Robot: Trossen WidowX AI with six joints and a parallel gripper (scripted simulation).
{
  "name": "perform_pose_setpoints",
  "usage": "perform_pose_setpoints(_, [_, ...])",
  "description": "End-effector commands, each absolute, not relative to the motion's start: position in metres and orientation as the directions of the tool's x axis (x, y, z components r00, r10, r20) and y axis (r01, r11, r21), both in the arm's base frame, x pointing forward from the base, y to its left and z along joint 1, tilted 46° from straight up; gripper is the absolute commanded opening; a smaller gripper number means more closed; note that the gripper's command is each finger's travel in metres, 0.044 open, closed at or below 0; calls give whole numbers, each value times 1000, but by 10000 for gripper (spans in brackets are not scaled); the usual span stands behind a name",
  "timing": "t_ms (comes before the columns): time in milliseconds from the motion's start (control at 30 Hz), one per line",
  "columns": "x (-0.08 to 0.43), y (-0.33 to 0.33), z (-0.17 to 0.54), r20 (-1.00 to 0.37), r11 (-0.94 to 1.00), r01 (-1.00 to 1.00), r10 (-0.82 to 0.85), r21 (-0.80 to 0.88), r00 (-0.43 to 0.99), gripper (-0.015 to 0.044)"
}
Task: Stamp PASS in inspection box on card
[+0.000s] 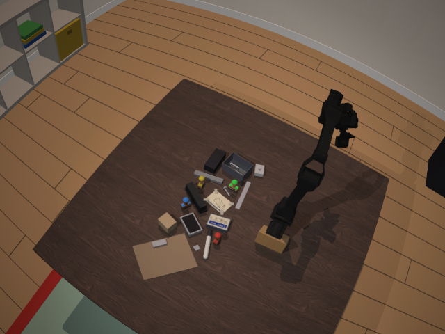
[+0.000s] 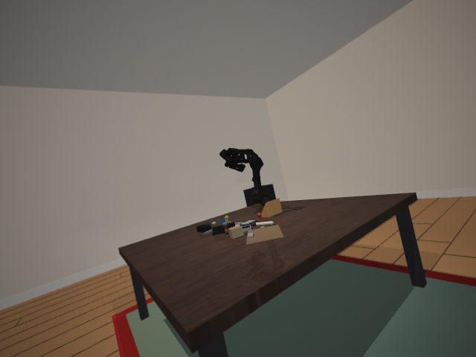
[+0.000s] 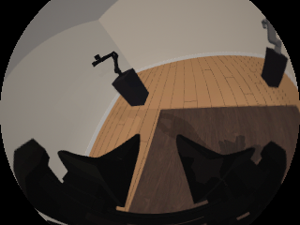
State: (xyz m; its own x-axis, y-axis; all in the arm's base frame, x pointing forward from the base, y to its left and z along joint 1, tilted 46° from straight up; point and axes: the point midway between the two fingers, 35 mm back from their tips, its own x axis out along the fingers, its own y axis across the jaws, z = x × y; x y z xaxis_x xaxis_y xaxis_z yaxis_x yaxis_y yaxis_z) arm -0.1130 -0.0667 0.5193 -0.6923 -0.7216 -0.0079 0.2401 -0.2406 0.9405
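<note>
My gripper [image 3: 157, 138] [image 1: 343, 139] is partly open and empty, high and off to one side of the small objects, near the table's far right edge. The cream card [image 1: 220, 202] lies with pale pieces at its corners; its print is too small to read. A black pad in a grey tray [image 1: 191, 223] lies beside a blue-and-white labelled box [image 1: 218, 222]. Small pieces with a green knob [image 1: 234, 182], yellow knob [image 1: 201, 178], blue knob [image 1: 185, 200] and red knob [image 1: 217, 235] stand around them. I cannot tell which is the PASS stamp.
Around the card are a dark open bin [image 1: 237, 166], black blocks [image 1: 215, 160] [image 1: 195, 197], a grey bar [image 1: 243, 195] and a white-handled tool [image 1: 206, 247]. A cardboard cube [image 1: 167, 222] and a brown board [image 1: 165, 259] lie nearby. A wooden block [image 1: 272, 240] is at my arm's base.
</note>
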Motion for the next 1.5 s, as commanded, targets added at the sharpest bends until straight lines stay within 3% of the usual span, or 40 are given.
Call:
perform_pose_setpoints(0, [-80, -131, 498, -103, -373, 407, -829, 834, -550, 213])
perform_pose_setpoints(400, [26, -215, 437, -300, -362, 798, -924, 482, -237, 213])
perform_pose_setpoints(600, [97, -226, 383, -432, -179, 967, -898, 184, -84, 213])
perform_pose_setpoints(800, [174, -206, 324, -548, 112, 988, -836, -102, 39, 213])
perform_pose_setpoints(1000, [235, -156, 259, -645, 435, 812, -758, -389, 98, 213])
perform_pose_setpoints(1167, [259, -99, 202, -699, 646, 464, -711, -606, 78, 213])
perform_pose_setpoints(1333, [258, -45, 156, -702, 704, 36, -711, -710, 42, 213])
perform_pose_setpoints(1467, [257, -46, 157, -701, 701, 7, -712, -713, 40, 213])
